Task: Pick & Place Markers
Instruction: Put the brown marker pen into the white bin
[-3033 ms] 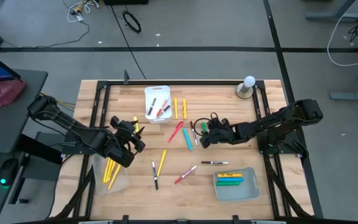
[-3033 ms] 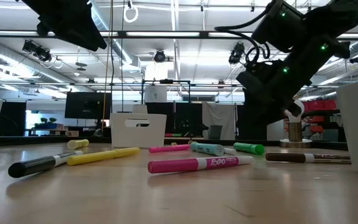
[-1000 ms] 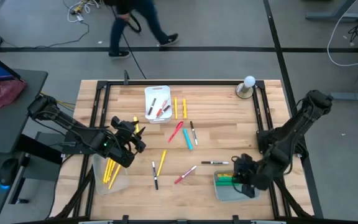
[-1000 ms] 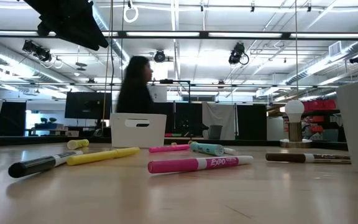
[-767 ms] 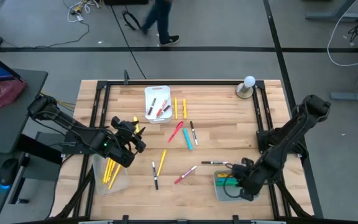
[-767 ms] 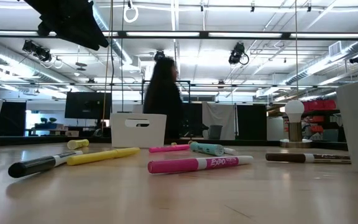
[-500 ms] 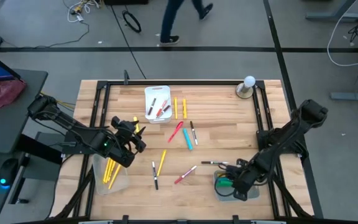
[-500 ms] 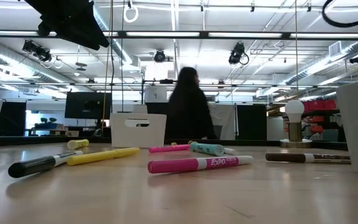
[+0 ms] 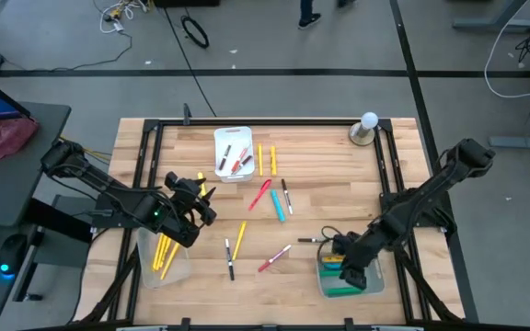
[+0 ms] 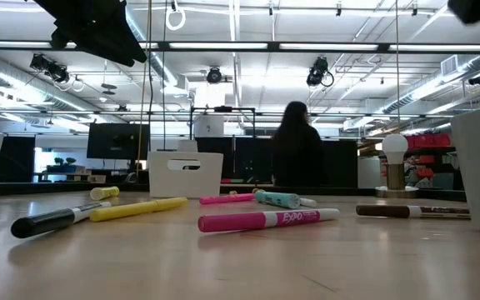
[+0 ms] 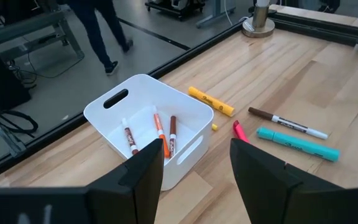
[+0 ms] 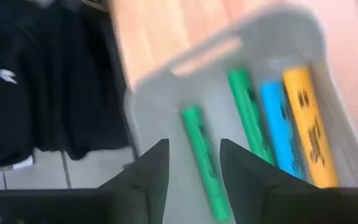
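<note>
Loose markers lie on the wooden table: a pink one [image 9: 260,193], a teal one [image 9: 277,205], yellow ones [image 9: 238,239] and slim dark ones [image 9: 229,257]. In the low view a pink marker [image 10: 265,219] lies nearest. My right gripper [image 9: 346,258] [image 12: 193,149] hovers open and empty over the grey tray [image 9: 372,276]. That tray holds two green markers [image 12: 201,149], a blue one [image 12: 281,127] and an orange-yellow one [image 12: 306,130]. My left gripper [image 9: 198,197] [image 11: 197,149] waits open above the table's left part, facing the white tray [image 11: 197,121].
The white tray [image 9: 233,138] at the far edge holds three slim markers [image 11: 157,127]. A clear tray [image 9: 180,272] at the near left holds yellow markers. A lamp-like bulb on a base [image 9: 367,127] stands at the far right corner. A person [image 10: 297,154] walks behind the table.
My right gripper has moved toward the table's near edge over the grey tray. A green marker now lies along the tray's near side, where none lay before. A person has walked across the room behind the table. My left arm has kept still.
</note>
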`<state>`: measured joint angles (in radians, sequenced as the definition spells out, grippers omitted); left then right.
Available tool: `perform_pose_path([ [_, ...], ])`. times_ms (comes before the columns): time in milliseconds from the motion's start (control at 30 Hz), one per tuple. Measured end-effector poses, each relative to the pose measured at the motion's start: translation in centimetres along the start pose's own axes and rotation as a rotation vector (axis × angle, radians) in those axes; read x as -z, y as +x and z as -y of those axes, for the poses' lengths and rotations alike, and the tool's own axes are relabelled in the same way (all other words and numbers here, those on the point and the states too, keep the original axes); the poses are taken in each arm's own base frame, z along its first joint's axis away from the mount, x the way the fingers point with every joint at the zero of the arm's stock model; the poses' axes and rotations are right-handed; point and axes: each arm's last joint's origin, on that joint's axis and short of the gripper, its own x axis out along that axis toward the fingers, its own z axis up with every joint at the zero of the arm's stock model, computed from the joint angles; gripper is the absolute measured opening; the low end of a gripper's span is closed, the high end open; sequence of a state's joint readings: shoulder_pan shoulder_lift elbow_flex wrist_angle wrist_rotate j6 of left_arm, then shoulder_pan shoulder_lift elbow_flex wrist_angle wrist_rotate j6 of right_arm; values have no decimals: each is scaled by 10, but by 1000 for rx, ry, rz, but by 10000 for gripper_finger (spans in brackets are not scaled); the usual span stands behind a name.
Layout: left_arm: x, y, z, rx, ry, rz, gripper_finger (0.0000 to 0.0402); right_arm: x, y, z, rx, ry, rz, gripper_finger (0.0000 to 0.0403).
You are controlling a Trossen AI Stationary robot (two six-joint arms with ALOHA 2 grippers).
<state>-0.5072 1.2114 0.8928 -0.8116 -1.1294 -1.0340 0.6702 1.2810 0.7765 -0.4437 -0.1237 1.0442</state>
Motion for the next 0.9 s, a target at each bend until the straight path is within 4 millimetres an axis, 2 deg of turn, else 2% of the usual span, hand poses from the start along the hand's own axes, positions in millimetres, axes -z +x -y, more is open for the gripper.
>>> perform_pose_path([
  [133, 0, 0, 0, 0, -1, 0, 193, -6, -22, -5, -38, -102, 191, 128],
  [233, 0, 0, 0, 2, -5, 1, 193, -15, -33, -11, -3, -239, 429, 120],
  [367, 0, 0, 1, 3, -7, 2, 193, -34, -43, -18, 217, -399, 837, 114],
  [500, 0, 0, 1, 4, -10, 2, 193, -56, -45, -21, 453, -396, 1105, 112],
  [633, 0, 0, 1, 4, -10, 2, 193, -78, -36, -15, 516, -402, 1163, 114],
  [733, 0, 0, 1, 4, -10, 2, 193, -96, -22, -4, 529, -391, 1153, 122],
  [900, 0, 0, 1, 4, -10, 3, 193, -118, 5, 19, 541, -412, 1052, 167],
])
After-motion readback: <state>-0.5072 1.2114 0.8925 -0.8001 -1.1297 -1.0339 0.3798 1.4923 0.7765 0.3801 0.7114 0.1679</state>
